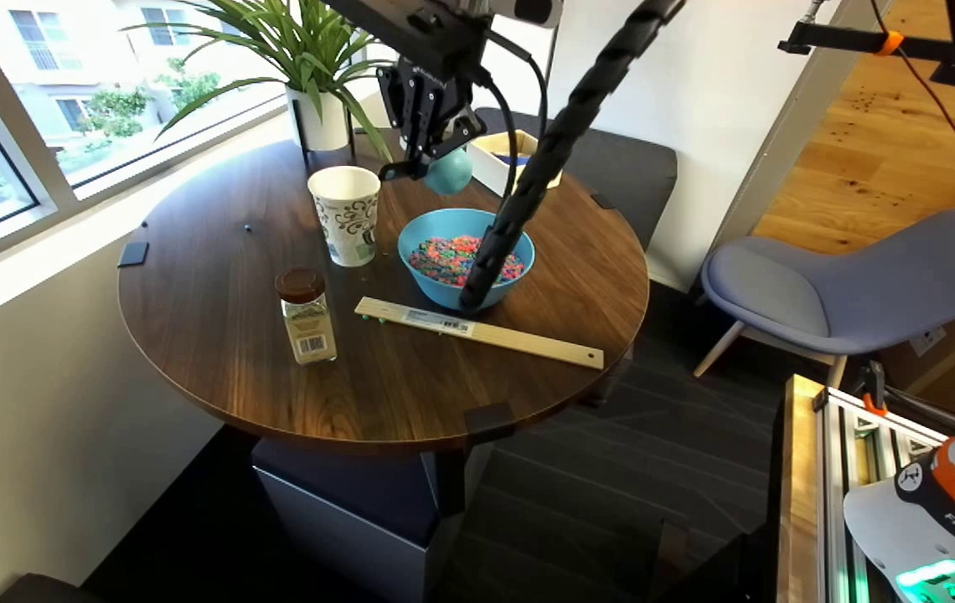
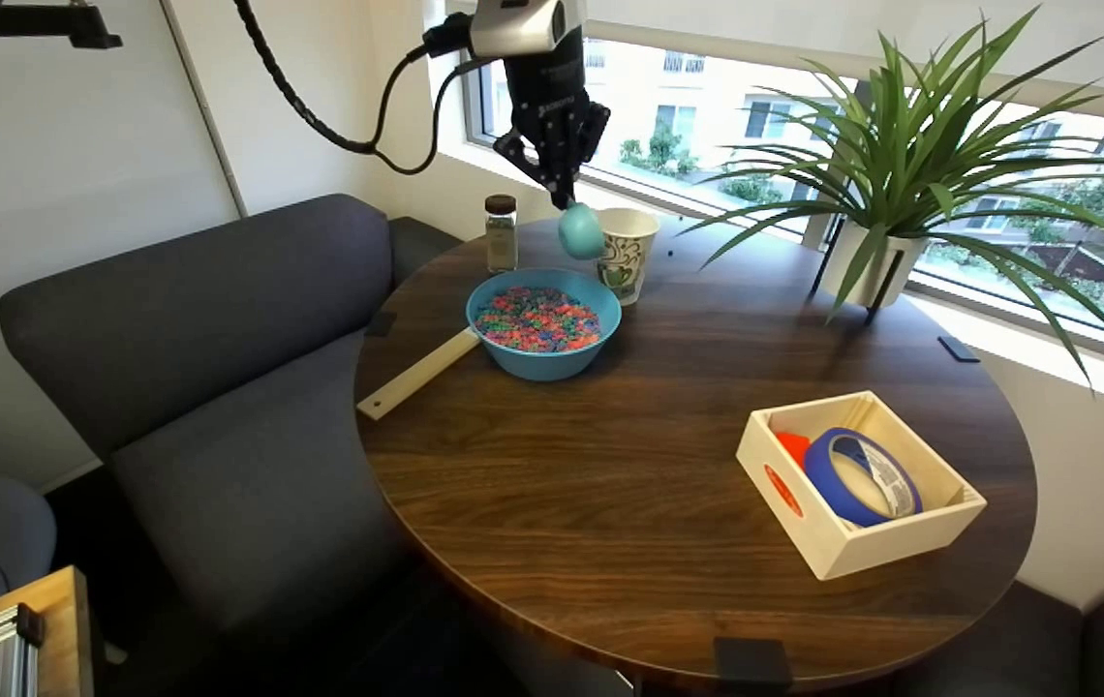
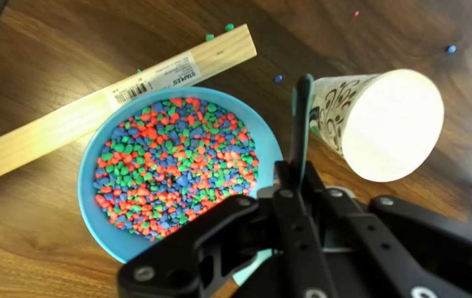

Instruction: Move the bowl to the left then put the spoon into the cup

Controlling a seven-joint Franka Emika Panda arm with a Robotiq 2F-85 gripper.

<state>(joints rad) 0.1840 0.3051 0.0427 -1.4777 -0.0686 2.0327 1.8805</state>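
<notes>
In the wrist view the gripper (image 3: 298, 169) is narrow, pinching the spoon (image 3: 301, 120); the cup (image 3: 379, 124) stands at its two o'clock, the bowl (image 3: 269, 145) at nine. Judged hazards: too low an approach may topple the cup; slippage may skew the spoon.

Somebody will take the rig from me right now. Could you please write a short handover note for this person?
The black two-finger gripper is shut on the teal round-headed spoon, raised above the round brown wooden table.
The round blue bowl of small coloured pieces stands on the table.
The tapered white patterned paper cup stands upright, apart from the bowl.
Done: spoon gripped and lifted.
Not confirmed by these pictures: the bowl's move to the left.
Remaining: spoon into the cup; perhaps check the bowl's place first.
</notes>
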